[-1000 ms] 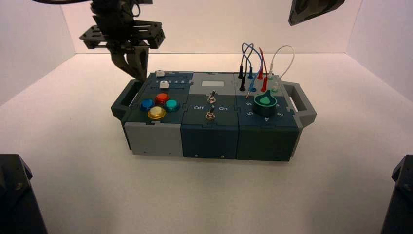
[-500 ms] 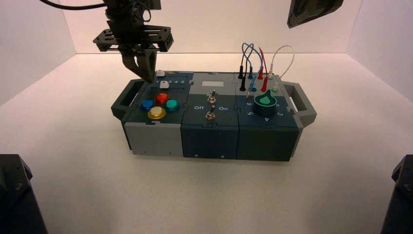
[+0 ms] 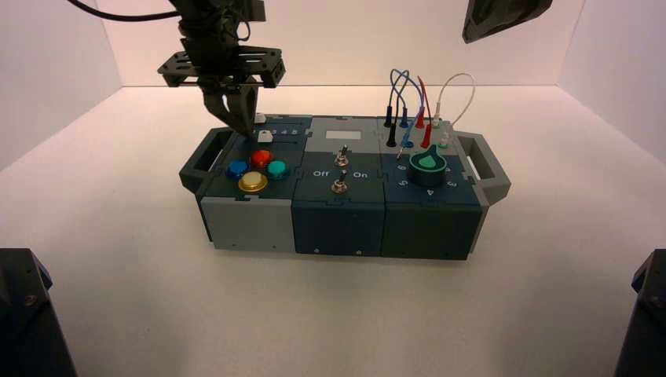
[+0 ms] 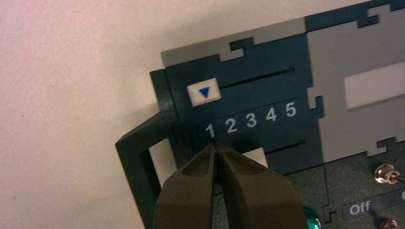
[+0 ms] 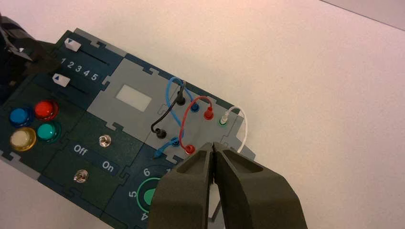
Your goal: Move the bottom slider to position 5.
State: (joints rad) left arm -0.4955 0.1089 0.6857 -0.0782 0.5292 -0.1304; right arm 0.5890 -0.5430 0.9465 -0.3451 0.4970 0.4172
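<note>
The bottom slider (image 3: 265,136) is the small white knob nearest the coloured buttons. In the left wrist view its knob (image 4: 257,156) is half hidden behind my fingers, toward the low end of the 1 to 5 row. The numeral 5 (image 4: 290,109) is at the row's far end. My left gripper (image 4: 217,146) is shut and empty, its tips low over the box just beside the knob on the numeral 1 side; it also shows in the high view (image 3: 245,127). My right gripper (image 5: 213,146) is shut and empty, held high over the wire end.
The twin white slider (image 4: 204,93) with a blue triangle sits at 1 on its own track. Four round coloured buttons (image 3: 256,167), two toggle switches (image 3: 341,157), a green dial (image 3: 427,165) and looped wires (image 3: 412,102) are on the box. A box handle (image 4: 138,162) lies beside my left fingers.
My left gripper has moved right and down, from beyond the box's left rear corner to the bottom slider's knob. The right arm has not moved.
</note>
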